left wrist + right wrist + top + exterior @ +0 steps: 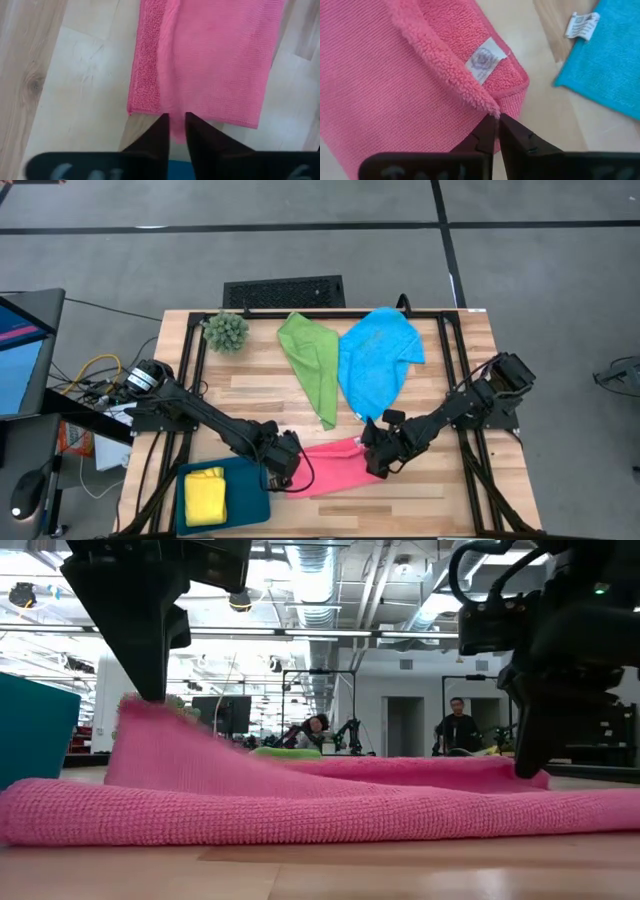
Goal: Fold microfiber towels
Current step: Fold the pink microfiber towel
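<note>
Both arms reached low toward the middle from opposite sides. Left gripper (pixel 291 467) hovered near the front, fingers (pixel 161 135) nearly together, a narrow gap between. Right gripper (pixel 376 461) faced it, well apart, fingers (pixel 485 137) likewise almost closed.

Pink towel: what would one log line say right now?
pink towel: part-folded | left gripper: pinching one edge | right gripper: pinching opposite edge | yellow towel: folded on tray
</note>
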